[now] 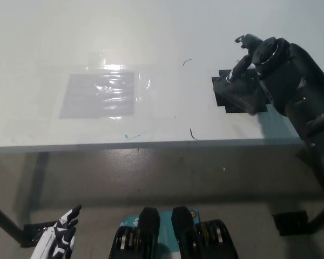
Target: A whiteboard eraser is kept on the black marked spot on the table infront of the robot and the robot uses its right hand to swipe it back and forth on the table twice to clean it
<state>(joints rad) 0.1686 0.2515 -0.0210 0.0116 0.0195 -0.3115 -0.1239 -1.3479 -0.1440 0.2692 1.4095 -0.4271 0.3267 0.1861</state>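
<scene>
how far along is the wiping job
Early. The eraser lies on the black mark, so no swipe looks started. The right hand is over its far edge; whether it grips is unclear. Both back-and-forth swipes across the table remain. The left hand rests low, just off the table's near edge.

Glossy black right hand [270, 59]; white left hand [58, 237]
</scene>
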